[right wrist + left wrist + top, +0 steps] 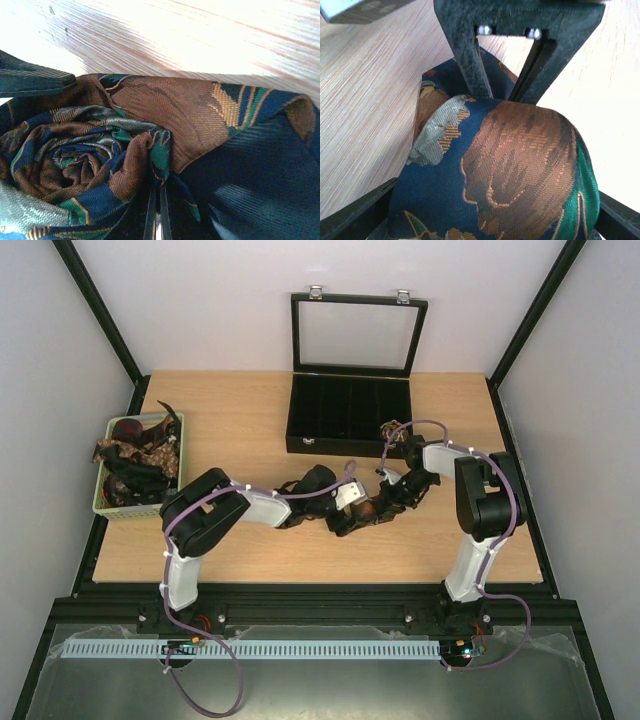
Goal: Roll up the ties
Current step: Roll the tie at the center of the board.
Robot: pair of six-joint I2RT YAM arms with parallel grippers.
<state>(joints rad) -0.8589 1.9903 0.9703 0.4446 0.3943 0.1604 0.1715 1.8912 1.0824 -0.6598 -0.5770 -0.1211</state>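
One tie (367, 510), dark blue with brown, green and grey patterns, lies rolled into a coil on the table where both grippers meet. In the left wrist view the roll (510, 165) fills the space between my left gripper (495, 212) fingers (355, 215), which stand wide open on either side of it. My right gripper (157, 195) is shut, its tips pinching a fold of the tie (90, 160) beside the spiral end of the roll. The left wrist view shows the right gripper's fingers (472, 65) coming down onto the far side of the roll. More ties (135, 462) are heaped in the basket.
A pale green basket (103, 502) stands at the table's left edge. A black compartmented box (350, 412) with its glass lid (356, 336) raised stands at the back centre, just behind the right arm's wrist. Bare wood lies in front of the arms.
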